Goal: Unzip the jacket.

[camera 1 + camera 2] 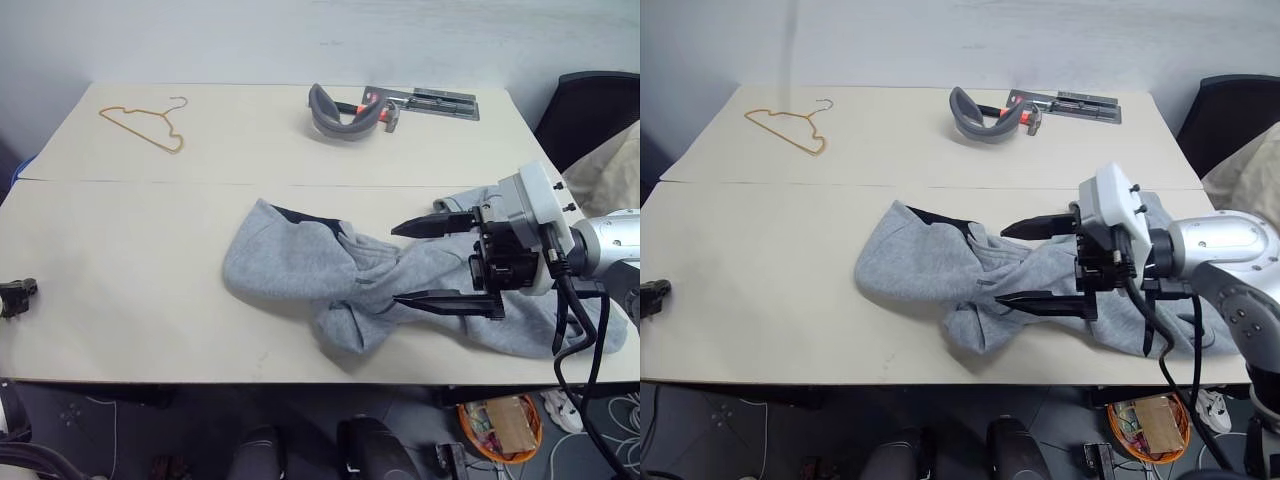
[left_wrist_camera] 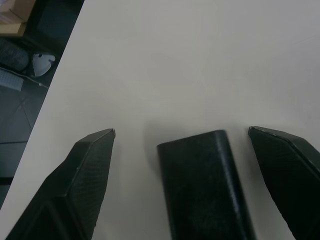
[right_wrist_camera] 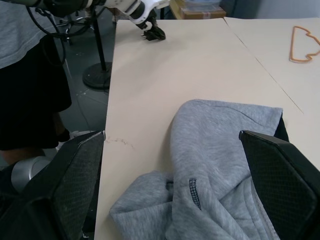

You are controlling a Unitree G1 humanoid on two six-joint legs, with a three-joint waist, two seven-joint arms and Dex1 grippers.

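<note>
Your jacket (image 1: 350, 285) lies in a rumpled heap on the near half of the table (image 1: 140, 260), toward its right side, bunched and twisted at the middle, with a strip of dark inner collar showing at its far edge. Your right gripper (image 1: 425, 265) hovers over the jacket's right part, its two black fingers spread wide and pointing toward your left, one finger above the other in the head views, nothing between them, so it's released and holding nothing. Through the right wrist view you look across the grey fleece (image 3: 220, 150), a short dark-stitched seam line visible on it near the folds, and the fabric sits between the two fingers without being pinched. Your left gripper (image 2: 182, 135) is out at the table's left edge, just a small dark tip (image 1: 18, 295) in the head view; its wrist view shows both fingers well apart with a black block between them, nothing grasped, so that one is released too. In the right wrist view you can also catch that left gripper (image 3: 152, 34) at the far edge of the table. At the back of the table lie a thin orange wire hanger (image 1: 145, 125) on the left, and a grey curved band (image 1: 340, 112) just beside a flat grey tool package (image 1: 425, 102) near the middle.
</note>
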